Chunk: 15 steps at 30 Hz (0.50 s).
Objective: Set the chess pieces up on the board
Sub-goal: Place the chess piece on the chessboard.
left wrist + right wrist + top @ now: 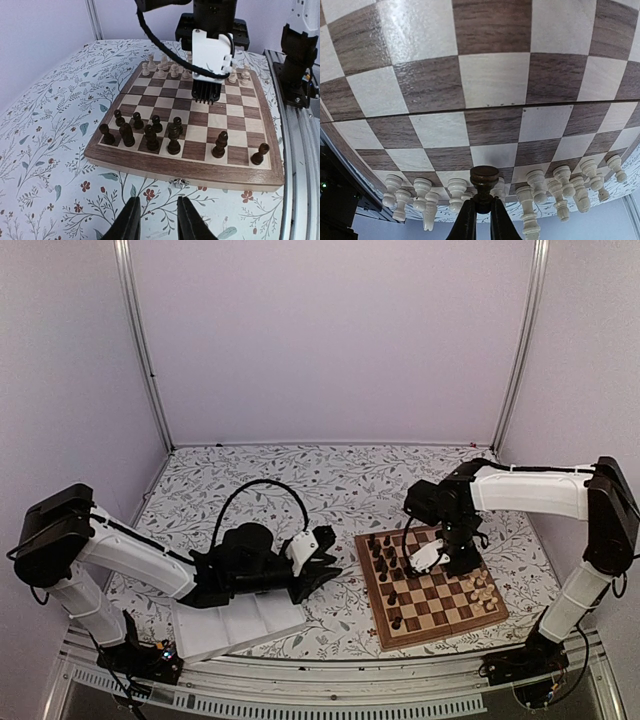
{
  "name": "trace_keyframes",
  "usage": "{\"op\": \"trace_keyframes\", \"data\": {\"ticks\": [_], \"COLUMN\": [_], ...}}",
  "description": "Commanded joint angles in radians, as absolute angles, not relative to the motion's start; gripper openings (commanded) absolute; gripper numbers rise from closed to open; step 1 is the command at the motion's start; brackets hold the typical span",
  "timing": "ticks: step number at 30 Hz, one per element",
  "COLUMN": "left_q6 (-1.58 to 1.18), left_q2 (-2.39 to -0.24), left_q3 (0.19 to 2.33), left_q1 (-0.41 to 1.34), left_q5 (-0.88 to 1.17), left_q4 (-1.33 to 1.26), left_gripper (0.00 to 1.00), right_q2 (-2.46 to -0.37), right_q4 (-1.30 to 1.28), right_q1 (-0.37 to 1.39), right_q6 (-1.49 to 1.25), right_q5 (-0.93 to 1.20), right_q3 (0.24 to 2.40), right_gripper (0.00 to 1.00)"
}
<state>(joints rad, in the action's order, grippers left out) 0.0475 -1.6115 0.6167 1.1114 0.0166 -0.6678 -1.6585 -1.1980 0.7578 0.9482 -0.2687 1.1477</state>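
Floral cloth [330, 480] under board [200, 120]; right gripper [484, 202] pinches dark piece [484, 176] above mid-board. Cream men [535, 190] line one edge, dark men [150, 135] opposite. We lower straight onto empty dark-side square, centre it, release upright; left gripper [159, 215] fingers apart, empty, off board.

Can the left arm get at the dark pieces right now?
Probably yes: the dark pieces stand along the board edge facing the left fingers, and the right fingers hang farther in.

walls [330, 340]: plain pale lilac | posts [143, 340]: bare metal | table [330, 478]: floral-print cover
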Motion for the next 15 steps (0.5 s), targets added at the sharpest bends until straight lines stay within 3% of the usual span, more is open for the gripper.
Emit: {"op": "trace_keyframes", "data": {"ticks": [1, 15], "left_q6": [0.039, 0.027], "left_q2": [-1.598, -1.615], "left_q3": [0.608, 0.61], "left_q1": [1.102, 1.101], "left_q5": [0.019, 0.033], "left_q4": [-0.695, -0.706], "left_gripper": [0.28, 0.28], "right_q2": [-1.702, -1.794], "right_q4": [-1.254, -1.325], "right_q1": [0.759, 0.823], "right_q6": [0.895, 0.803], "right_q5": [-0.32, -0.401], "right_q3": [1.18, 1.231], "right_gripper": [0.1, 0.1]}}
